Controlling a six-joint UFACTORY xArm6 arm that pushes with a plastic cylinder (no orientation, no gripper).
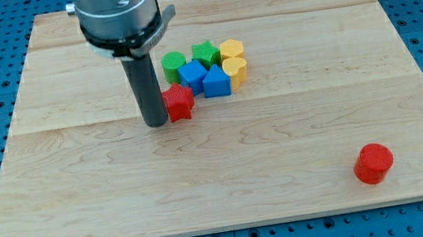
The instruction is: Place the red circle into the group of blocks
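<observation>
My tip (157,123) is down on the wooden board (80,197), touching the left side of a red star; it is just a plain rod, so it holds nothing. That red star sits at the bottom left of a tight group near the middle top of the board, with a green circle (174,63), a green star (203,51), two blue blocks (192,74) (217,82), a yellow block (232,49) and a yellow heart (235,69). The red circle (373,162) sits alone near the board's bottom right corner, well apart from the group and from my tip.
</observation>
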